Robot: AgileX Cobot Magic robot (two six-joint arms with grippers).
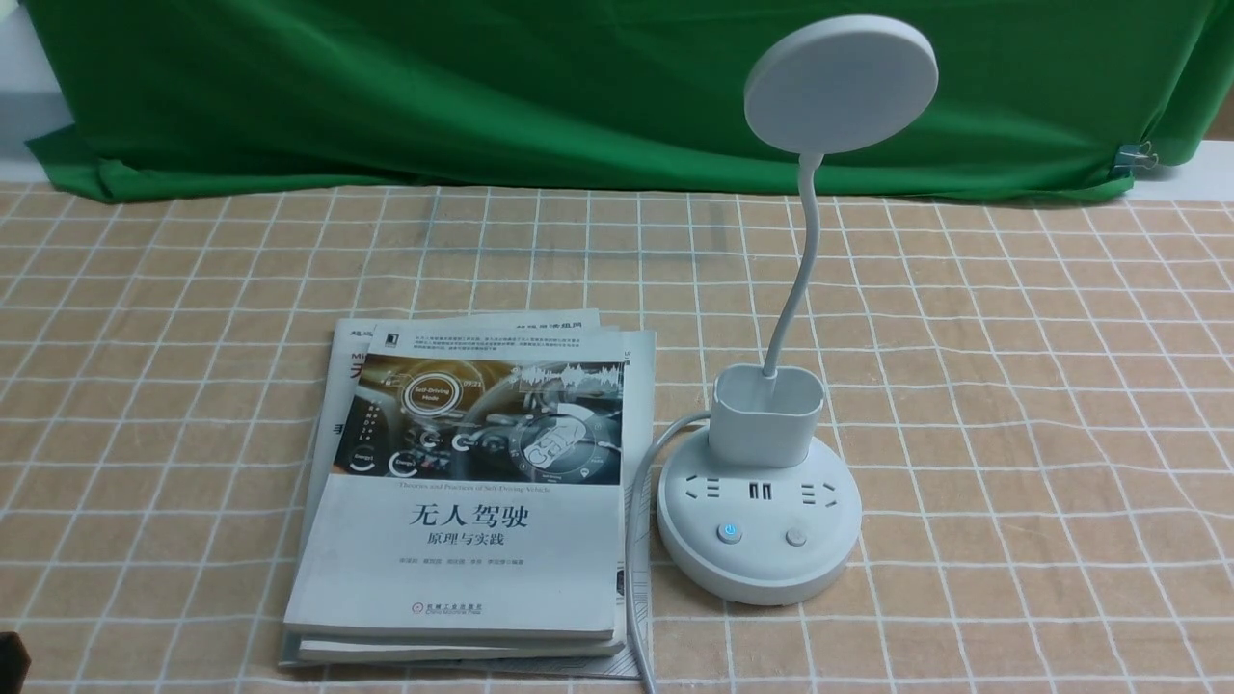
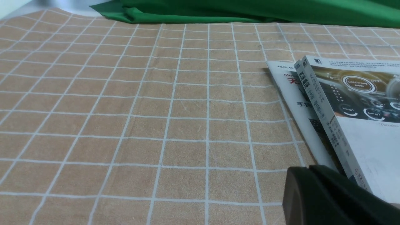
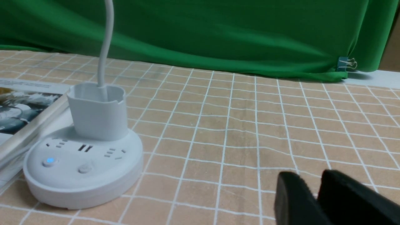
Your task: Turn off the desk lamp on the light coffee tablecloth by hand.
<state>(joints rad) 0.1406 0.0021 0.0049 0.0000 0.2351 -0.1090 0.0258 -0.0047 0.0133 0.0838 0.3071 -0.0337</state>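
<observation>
The white desk lamp (image 1: 759, 525) stands on the light coffee tablecloth (image 1: 1012, 386), right of centre. Its disc head (image 1: 841, 84) is up on the gooseneck, and the left button (image 1: 730, 532) on the base glows blue. In the right wrist view the lamp (image 3: 82, 162) is apart from my right gripper (image 3: 307, 178), whose fingertips stand a little apart with nothing between them. My left gripper (image 2: 307, 168) is shut and empty, low over the cloth beside the books. Only a dark bit (image 1: 8, 660) shows at the front view's lower left corner.
A stack of books (image 1: 463, 492) lies just left of the lamp base, with the lamp's white cord (image 1: 636, 540) running between them. The books also show in the left wrist view (image 2: 353, 118). A green cloth (image 1: 482, 87) hangs along the back edge, held by a clip (image 1: 1138, 154).
</observation>
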